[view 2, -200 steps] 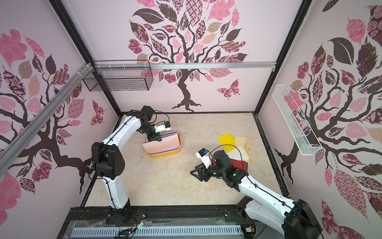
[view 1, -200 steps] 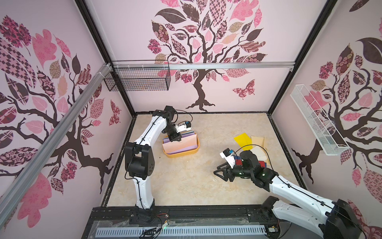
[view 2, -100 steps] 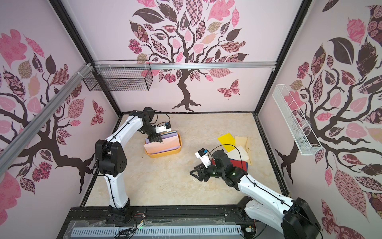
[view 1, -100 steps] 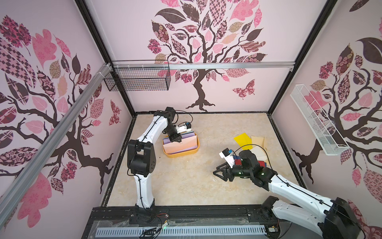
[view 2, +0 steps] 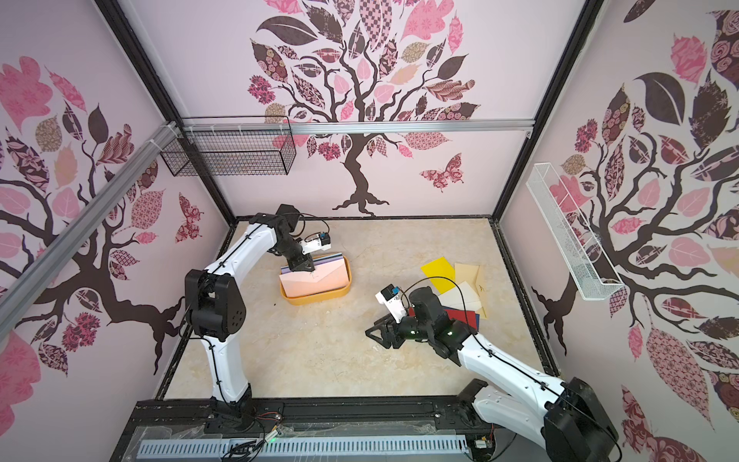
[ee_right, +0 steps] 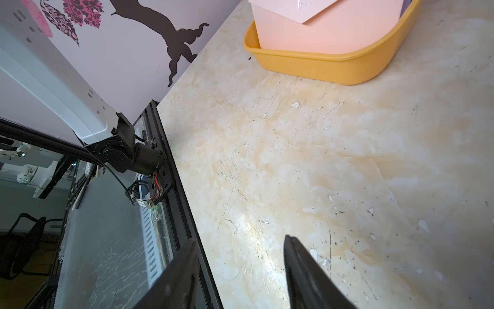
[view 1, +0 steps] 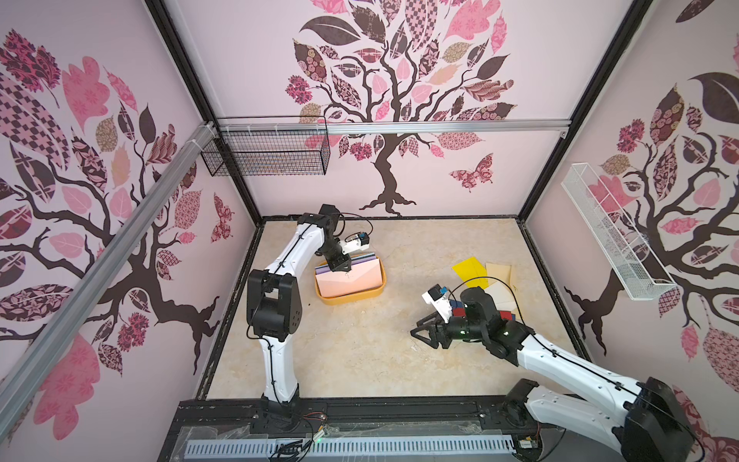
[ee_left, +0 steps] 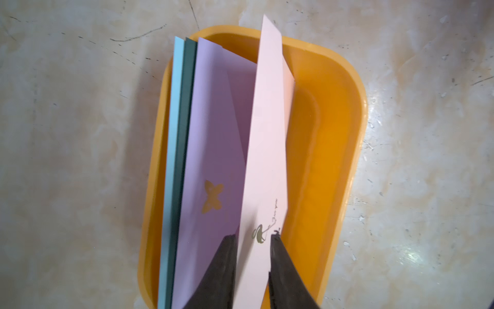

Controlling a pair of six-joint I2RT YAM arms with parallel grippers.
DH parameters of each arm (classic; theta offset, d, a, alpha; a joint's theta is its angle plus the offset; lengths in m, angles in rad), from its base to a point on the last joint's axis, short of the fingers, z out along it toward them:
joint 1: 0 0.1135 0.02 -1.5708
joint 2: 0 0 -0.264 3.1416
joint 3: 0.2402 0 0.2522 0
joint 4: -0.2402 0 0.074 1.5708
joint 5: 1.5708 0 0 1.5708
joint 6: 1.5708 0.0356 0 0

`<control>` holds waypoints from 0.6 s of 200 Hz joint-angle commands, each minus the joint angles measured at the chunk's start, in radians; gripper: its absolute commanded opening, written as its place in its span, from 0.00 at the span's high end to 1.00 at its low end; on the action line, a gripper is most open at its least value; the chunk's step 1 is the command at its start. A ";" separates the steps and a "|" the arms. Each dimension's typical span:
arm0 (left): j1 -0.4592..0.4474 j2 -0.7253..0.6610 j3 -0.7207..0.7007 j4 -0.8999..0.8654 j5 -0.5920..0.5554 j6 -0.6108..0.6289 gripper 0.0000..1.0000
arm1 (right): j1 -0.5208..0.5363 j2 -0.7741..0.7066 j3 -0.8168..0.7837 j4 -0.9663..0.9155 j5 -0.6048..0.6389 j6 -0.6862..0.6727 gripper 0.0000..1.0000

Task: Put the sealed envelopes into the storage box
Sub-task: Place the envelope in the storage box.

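- Four sealed envelopes (view 1: 347,280) stand tilted on their long edges inside the storage box (ee_left: 357,112), the orange-yellow tray in the back-left part of the table (view 1: 360,356), a little way in from the left edge.
- From the left wrist camera they fan out in order: a light blue envelope (ee_left: 175,107) and a dark green envelope (ee_left: 187,107) pressed together by one long wall of the box, then a lilac envelope (ee_left: 216,120) with a gold butterfly emblem, then a pink envelope (ee_left: 267,133) with a small gold emblem, which leans apart from the rest. Bare box floor shows beyond it.
- Poised over the box's back rim, the left gripper (ee_left: 252,238) straddles the upper edge of the pink envelope. Its dark fingers (ee_left: 222,267) are parted, one on each side of the paper, and are not pinching it.
- More envelopes lie flat in an overlapping pile near the table's right edge, well apart from the box. A yellow envelope (view 2: 438,276), a tan envelope (view 2: 468,273), a cream envelope (view 2: 460,299), a red envelope (view 2: 454,314) and a navy envelope (view 2: 471,319) show, and the right arm covers part of the pile.
- Beside that pile, the right gripper (ee_right: 240,239) hangs over bare marbled table in both top views. Its fingers are spread and nothing is between them.
- On the walls, a black wire basket (view 1: 268,154) hangs at the back left and a white wire basket (view 1: 612,240) hangs at the right.
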 commanded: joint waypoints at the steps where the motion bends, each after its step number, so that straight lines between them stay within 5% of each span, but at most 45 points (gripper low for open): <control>1: 0.005 -0.065 -0.041 0.140 -0.062 -0.048 0.73 | -0.001 0.002 0.031 0.005 -0.002 0.004 0.45; 53: 0.005 -0.168 -0.096 0.358 -0.189 -0.237 0.79 | -0.002 -0.023 0.024 -0.009 0.034 0.008 0.45; 91: 0.006 -0.405 -0.265 0.640 -0.195 -0.548 0.61 | -0.034 -0.017 0.060 -0.114 0.201 0.083 0.44; 120: 0.015 -0.557 -0.334 0.606 -0.233 -0.813 0.47 | -0.146 0.037 0.092 -0.224 0.284 0.211 0.44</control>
